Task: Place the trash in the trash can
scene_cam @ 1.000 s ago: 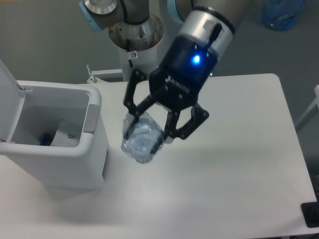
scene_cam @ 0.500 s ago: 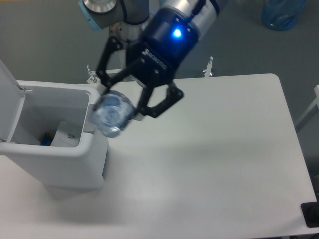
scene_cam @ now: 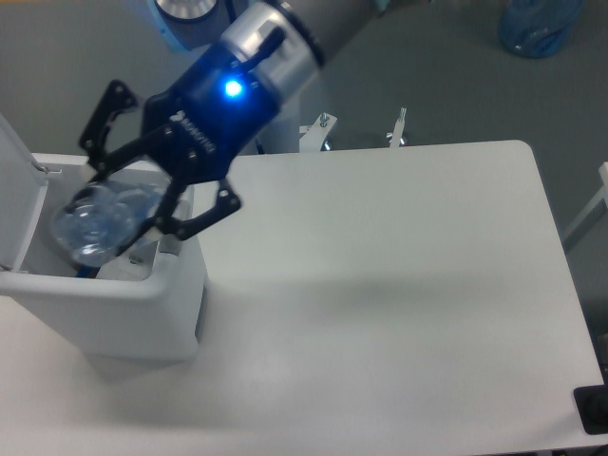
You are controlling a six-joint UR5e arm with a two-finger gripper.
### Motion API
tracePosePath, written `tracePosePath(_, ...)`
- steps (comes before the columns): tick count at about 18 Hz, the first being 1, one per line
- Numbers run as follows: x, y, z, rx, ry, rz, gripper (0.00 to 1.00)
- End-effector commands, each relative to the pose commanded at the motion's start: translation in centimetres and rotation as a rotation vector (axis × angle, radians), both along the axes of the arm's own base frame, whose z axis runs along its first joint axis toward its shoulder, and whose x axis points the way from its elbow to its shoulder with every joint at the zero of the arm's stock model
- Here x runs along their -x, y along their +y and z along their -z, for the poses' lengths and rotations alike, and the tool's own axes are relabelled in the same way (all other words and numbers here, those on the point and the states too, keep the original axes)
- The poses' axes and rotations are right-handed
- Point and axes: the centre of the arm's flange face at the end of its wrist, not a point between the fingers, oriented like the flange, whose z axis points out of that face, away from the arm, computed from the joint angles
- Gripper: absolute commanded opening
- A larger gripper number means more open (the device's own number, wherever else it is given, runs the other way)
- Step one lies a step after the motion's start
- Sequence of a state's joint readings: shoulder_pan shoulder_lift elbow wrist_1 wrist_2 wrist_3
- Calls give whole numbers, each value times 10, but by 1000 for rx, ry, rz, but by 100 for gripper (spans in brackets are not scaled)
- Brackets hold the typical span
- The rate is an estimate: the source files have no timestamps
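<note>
My gripper [scene_cam: 114,211] is shut on the crushed clear plastic bottle [scene_cam: 100,221] and holds it above the open mouth of the white trash can [scene_cam: 114,304] at the left of the table. The bin's lid [scene_cam: 17,190] stands flipped up on the left. Inside the bin, partly hidden by the bottle, a bit of white paper [scene_cam: 123,268] and something blue show at the bottom; I cannot tell whether that is the paper wad.
The white table [scene_cam: 399,285] stretches to the right of the bin. The robot base stands behind the table's far edge. A big blue water jug [scene_cam: 540,27] lies on the floor at the top right. A black object [scene_cam: 594,408] sits at the table's lower right corner.
My gripper has carried the bottle leftwards from over the table's middle, past the bin's right rim, to above the bin's opening.
</note>
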State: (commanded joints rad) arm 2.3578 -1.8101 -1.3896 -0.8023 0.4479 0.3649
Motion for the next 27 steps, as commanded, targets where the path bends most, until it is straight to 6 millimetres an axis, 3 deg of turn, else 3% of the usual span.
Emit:
tracePosePath(6, -41, -4, 54, 10, 128, 94, 10)
tracePosePath(9, -45, -11, 65, 14, 173, 101, 13)
tracePosePath(11, -45, -11, 82, 22, 221, 118, 27)
tracePosePath(14, -48, -16, 98, 34, 239, 131, 37)
tracePosePath(19, -53, -24, 94, 30, 241, 128, 92)
tracePosePath(20, -52, -24, 95, 32, 239, 126, 98)
tracePosePath(24, -37, -35, 98, 44, 230, 91, 100)
tracePosePath(27, -1, -63, 88, 43, 237, 7, 100)
